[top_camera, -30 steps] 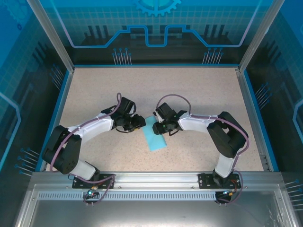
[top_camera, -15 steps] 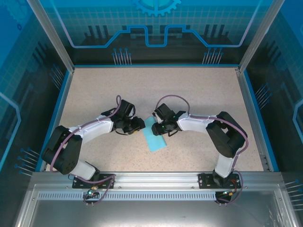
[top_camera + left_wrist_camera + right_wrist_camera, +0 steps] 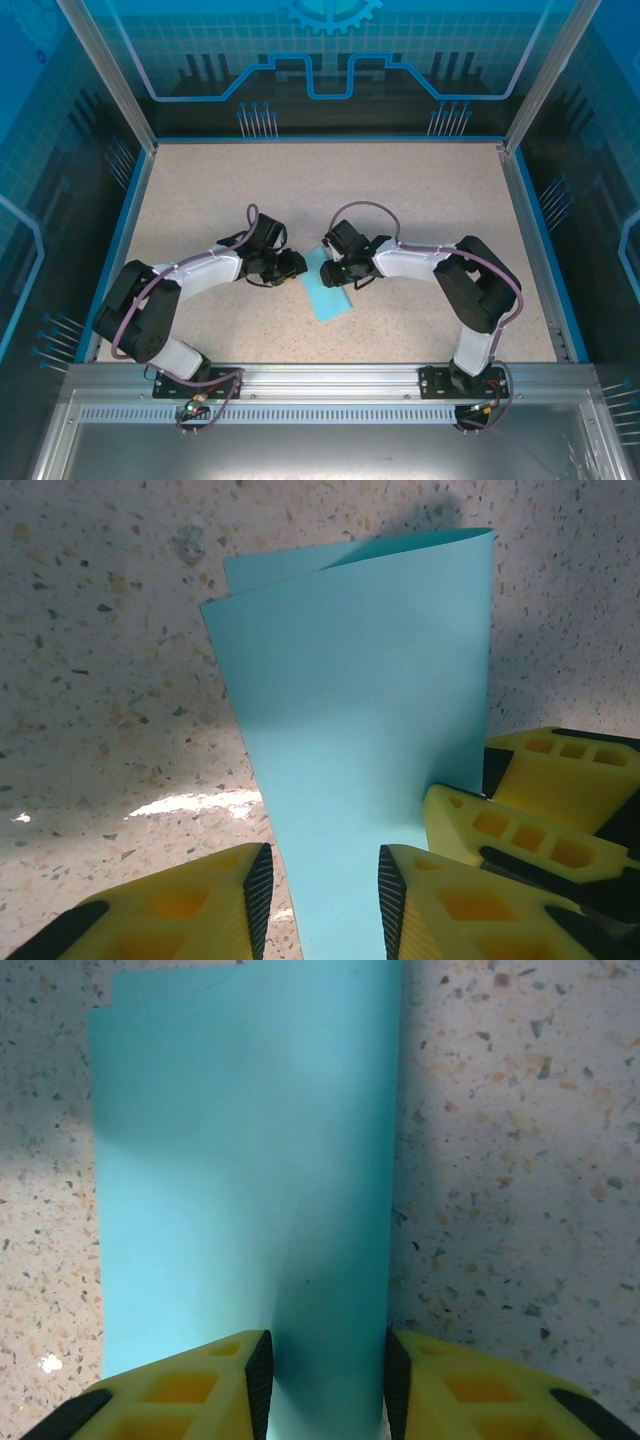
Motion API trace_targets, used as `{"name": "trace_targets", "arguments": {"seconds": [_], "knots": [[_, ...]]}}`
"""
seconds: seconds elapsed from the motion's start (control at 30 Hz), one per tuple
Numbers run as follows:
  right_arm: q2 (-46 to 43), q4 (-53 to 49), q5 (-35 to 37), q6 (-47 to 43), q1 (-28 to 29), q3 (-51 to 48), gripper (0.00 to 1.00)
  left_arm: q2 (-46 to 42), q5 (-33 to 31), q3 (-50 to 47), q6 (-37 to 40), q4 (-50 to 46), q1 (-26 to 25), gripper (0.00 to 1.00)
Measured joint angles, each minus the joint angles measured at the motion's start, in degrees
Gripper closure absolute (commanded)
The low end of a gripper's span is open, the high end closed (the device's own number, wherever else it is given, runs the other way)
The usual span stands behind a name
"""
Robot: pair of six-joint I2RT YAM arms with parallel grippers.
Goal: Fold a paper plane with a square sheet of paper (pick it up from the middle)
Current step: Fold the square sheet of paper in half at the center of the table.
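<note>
The square sheet of paper [image 3: 327,291] is light blue and lies folded over on itself on the speckled table, a narrow strip between the two arms. My left gripper [image 3: 299,266] is at its upper left edge and my right gripper [image 3: 335,273] at its upper right. In the left wrist view the paper [image 3: 360,700] runs under and between the left gripper [image 3: 322,885] jaws, which stand apart; its far end curls up loosely. The right gripper's yellow fingers [image 3: 500,830] press in close beside it. In the right wrist view the paper [image 3: 240,1180] passes between the open right gripper [image 3: 326,1375] jaws.
The speckled tabletop [image 3: 420,190] is ringed by a blue rim [image 3: 535,240] and transparent walls. Both arm bases sit on the metal rail [image 3: 330,378] at the near edge. The two wrists are almost touching above the paper.
The left arm's elbow has shifted a little and its gripper has edged slightly toward the paper. The paper and the right gripper have hardly moved.
</note>
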Motion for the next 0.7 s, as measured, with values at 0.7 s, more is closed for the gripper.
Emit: {"name": "trace_targets", "arguments": {"seconds": [0.7], "knots": [[0.5,-0.2,-0.3,6.8,-0.2,0.4,0.62,0.3,0.6,-0.4,-1.1,1.4,0.0,0.63]]}}
